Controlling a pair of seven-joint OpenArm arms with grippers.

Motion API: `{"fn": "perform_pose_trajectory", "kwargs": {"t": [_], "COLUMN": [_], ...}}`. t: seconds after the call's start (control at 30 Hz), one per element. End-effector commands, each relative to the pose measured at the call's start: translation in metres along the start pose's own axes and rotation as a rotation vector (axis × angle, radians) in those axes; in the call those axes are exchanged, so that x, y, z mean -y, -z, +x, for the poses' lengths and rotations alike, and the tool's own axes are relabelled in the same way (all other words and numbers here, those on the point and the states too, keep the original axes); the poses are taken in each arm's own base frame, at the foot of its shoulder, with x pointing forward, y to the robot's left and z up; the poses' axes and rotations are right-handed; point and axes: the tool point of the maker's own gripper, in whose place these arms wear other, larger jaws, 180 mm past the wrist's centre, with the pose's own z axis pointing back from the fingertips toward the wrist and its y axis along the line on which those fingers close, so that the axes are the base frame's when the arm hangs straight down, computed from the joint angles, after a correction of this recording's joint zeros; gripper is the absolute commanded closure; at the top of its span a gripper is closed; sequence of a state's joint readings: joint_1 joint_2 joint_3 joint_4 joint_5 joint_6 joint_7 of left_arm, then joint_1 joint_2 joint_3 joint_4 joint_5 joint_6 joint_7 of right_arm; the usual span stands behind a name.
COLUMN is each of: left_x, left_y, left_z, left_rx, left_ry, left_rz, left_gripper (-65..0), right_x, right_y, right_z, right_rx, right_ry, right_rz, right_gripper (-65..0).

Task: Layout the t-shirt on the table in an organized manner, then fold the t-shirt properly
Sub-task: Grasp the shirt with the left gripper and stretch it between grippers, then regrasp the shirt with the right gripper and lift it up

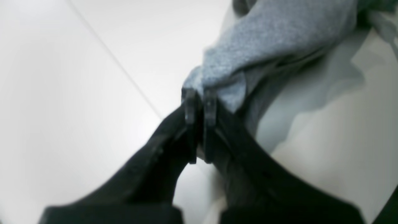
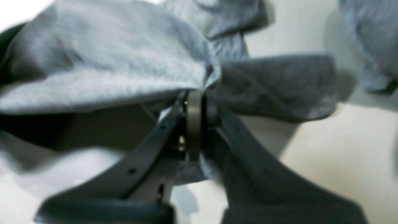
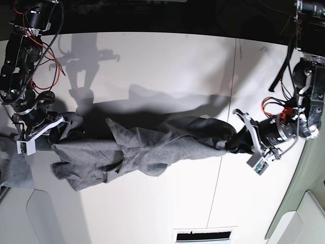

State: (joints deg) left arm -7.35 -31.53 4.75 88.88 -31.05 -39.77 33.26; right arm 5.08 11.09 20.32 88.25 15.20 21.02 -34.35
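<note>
The heather-grey t-shirt [image 3: 152,145] hangs stretched sideways between my two grippers, bunched and creased, casting a dark shadow on the white table [image 3: 167,61]. My left gripper [image 3: 229,143] is at the base view's right, shut on one pinched end of the shirt; the left wrist view shows its black fingertips [image 1: 190,102] pressed together on a fold of t-shirt [image 1: 267,37]. My right gripper [image 3: 65,121], at the base view's left, is shut on the other end. In the right wrist view the t-shirt [image 2: 102,71] drapes over my right gripper [image 2: 199,104].
A smaller grey cloth bundle [image 3: 9,165] lies at the far left edge, below the right arm. A thin dark seam [image 3: 234,76] crosses the table near the left arm. A white slotted plate [image 3: 203,235] sits at the near edge. Red wires [image 3: 51,56] hang from the right arm.
</note>
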Motion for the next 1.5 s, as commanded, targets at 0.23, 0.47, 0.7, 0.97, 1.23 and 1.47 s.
{"fn": "perform_pose_trajectory", "kwargs": {"t": [0.23, 0.47, 0.7, 0.97, 1.23, 1.47], "left_x": [-0.010, 0.006, 0.050, 0.109, 0.148, 0.143], "left_y": [-0.061, -0.080, -0.074, -0.056, -0.049, -0.047], "left_z": [0.073, 0.077, 0.052, 0.018, 0.002, 0.014], "left_rx": [0.062, 0.009, 0.005, 0.016, 0.028, 0.059], "left_ry": [0.237, 0.251, 0.084, -0.096, -0.217, -0.203], "left_rz": [0.001, -0.075, -0.248, -0.371, -0.439, -0.435], "left_gripper": [0.0, 0.0, 0.0, 0.0, 0.0, 0.0], "right_x": [0.026, 0.049, 0.028, -0.021, -0.126, -0.143], "right_y": [-0.014, -0.026, -0.032, -0.029, -0.013, 0.032], "right_z": [0.025, 0.008, -0.024, -0.033, -0.045, -0.057], "right_rx": [0.046, 0.034, 0.006, 0.006, -0.012, -0.045], "right_ry": [-0.044, 0.013, 0.108, 0.215, 0.174, 0.104], "right_rz": [-0.056, -0.105, -0.005, 0.182, 0.395, 0.311], "right_gripper": [0.0, 0.0, 0.0, -24.2, -24.3, -33.0]}}
